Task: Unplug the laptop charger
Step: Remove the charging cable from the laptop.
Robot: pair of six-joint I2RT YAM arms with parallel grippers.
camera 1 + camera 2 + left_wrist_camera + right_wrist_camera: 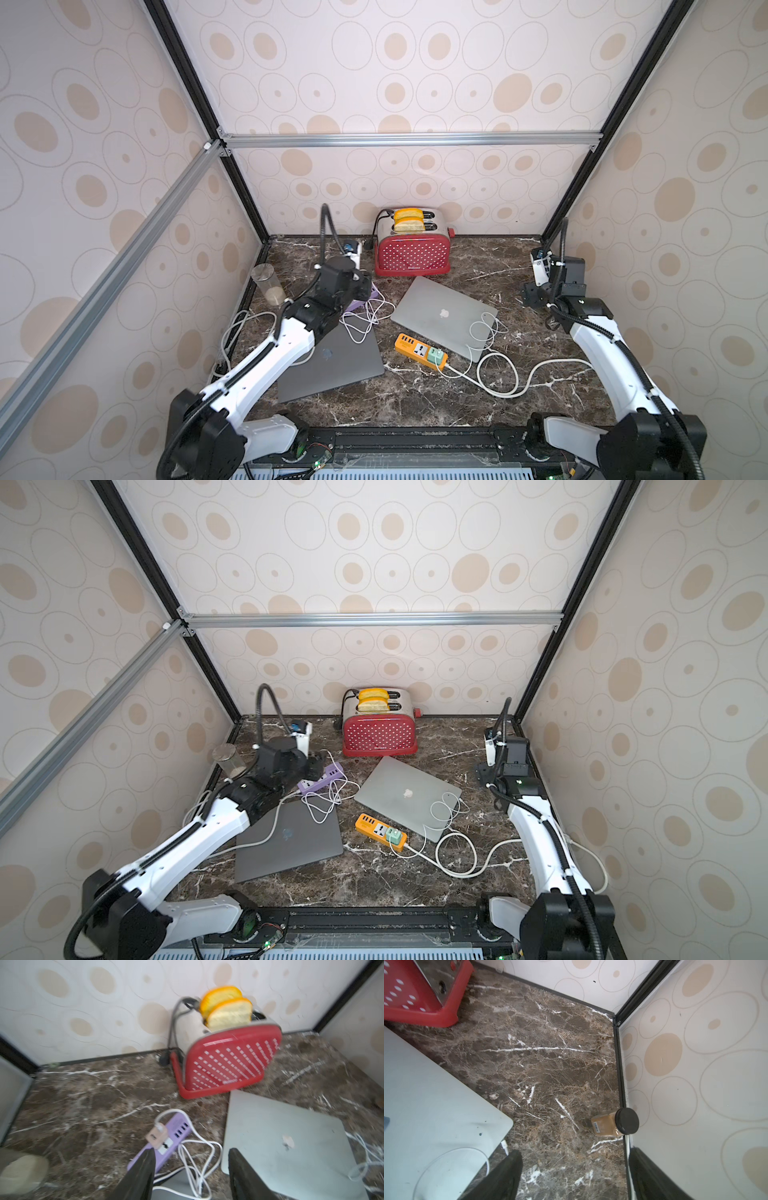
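In a top view: left tool (pixel 312 766) over the purple power strip (pixel 329 775), just in front of the toaster (pixel 379 733).
Left wrist: beige charger (pixel 156 1136) plugged into that strip; left tool's jaws apart, gripping nothing.
Right wrist: right tool (pixel 575 1176) spread, empty, above the tabletop (pixel 539 1064) beside the toaster.

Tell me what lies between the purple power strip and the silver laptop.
A loose white cable loops on the tabletop between them; the left wrist view shows it best.
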